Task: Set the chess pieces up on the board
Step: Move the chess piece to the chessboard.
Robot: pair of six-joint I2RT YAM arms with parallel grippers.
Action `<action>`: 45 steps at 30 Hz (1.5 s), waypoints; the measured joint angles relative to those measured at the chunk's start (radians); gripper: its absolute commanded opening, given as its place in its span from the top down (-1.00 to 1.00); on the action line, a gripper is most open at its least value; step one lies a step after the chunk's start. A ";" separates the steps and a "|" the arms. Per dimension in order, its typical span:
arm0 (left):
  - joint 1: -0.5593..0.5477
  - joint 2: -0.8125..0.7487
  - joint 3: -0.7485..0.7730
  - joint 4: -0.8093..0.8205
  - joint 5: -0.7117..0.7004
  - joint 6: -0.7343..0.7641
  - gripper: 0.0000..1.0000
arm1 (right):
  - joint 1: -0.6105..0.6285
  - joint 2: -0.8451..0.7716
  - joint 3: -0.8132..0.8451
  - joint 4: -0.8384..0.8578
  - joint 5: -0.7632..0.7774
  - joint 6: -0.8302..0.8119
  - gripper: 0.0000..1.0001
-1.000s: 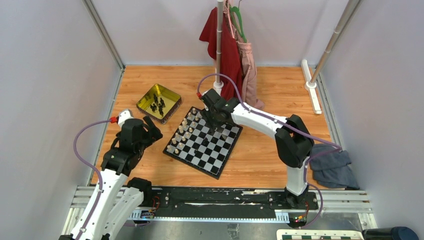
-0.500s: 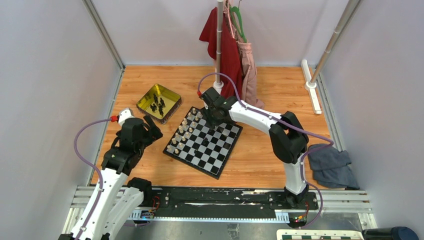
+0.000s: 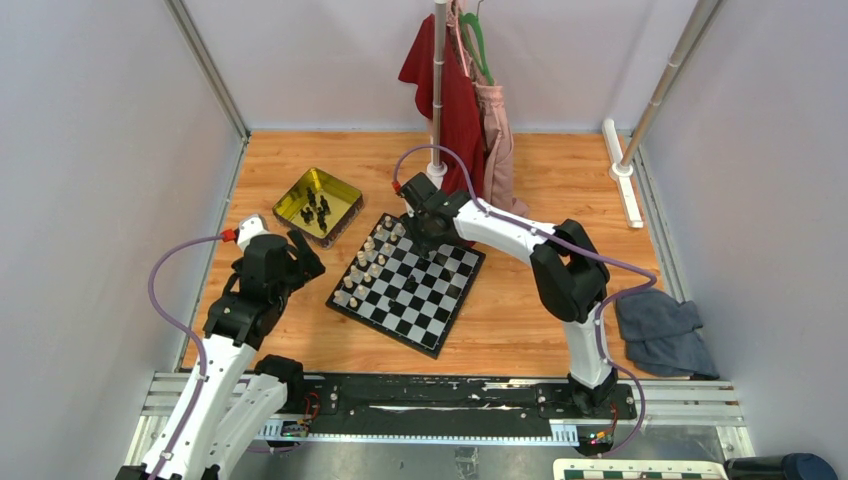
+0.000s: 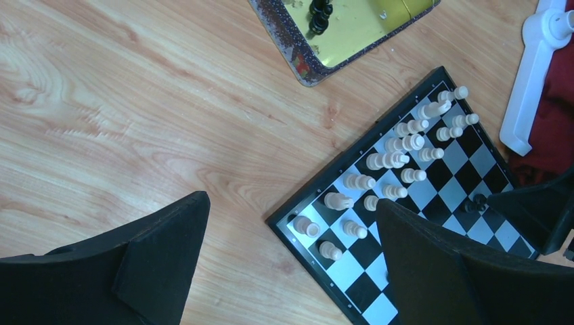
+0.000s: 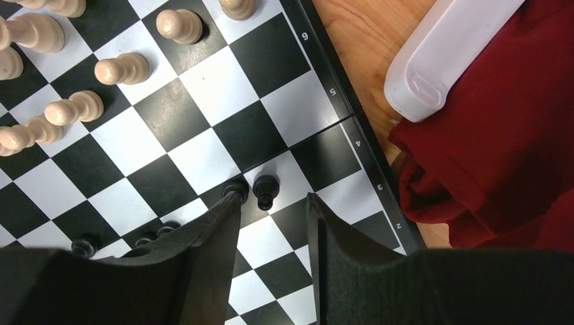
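Currently: tiny black piece [image 5: 265, 191] upright on a white square between the right gripper's [image 5: 275, 200] spread tips; top view hides it; left gripper [image 4: 291, 201] spread, empty.

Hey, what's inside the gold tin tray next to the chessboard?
A small cluster of black chess pieces lies in the gold tray. They overlap, so their number cannot be told. The left wrist view cuts off most of the tray, hiding the rest of its floor there.
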 measured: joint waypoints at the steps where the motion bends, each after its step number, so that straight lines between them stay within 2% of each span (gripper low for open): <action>1: 0.000 0.001 0.000 0.002 0.000 0.000 -1.00 | 0.000 0.002 0.002 0.000 -0.002 0.002 0.17; 11: 0.000 0.005 0.000 0.008 -0.006 0.005 -1.00 | -0.012 0.013 0.008 0.000 -0.017 0.007 0.19; 16: 0.000 0.008 0.000 0.013 -0.006 0.005 -1.00 | -0.012 0.019 0.008 0.000 -0.028 0.013 0.31; 23: 0.000 0.011 0.000 0.018 -0.006 0.005 -1.00 | -0.012 0.029 0.008 0.000 -0.036 0.025 0.34; 28: 0.000 0.012 0.000 0.018 -0.006 0.005 -1.00 | -0.012 0.029 0.008 0.000 -0.051 0.029 0.54; 36: 0.000 0.017 0.000 0.019 -0.006 0.005 -1.00 | -0.012 0.035 0.008 -0.001 -0.064 0.030 0.67; 42: 0.000 0.019 0.000 0.019 -0.006 0.005 -1.00 | -0.013 0.037 0.008 -0.001 -0.065 0.031 0.98; 45: 0.000 0.021 0.000 0.019 -0.006 0.004 -1.00 | -0.016 0.037 0.007 0.000 -0.065 0.031 1.00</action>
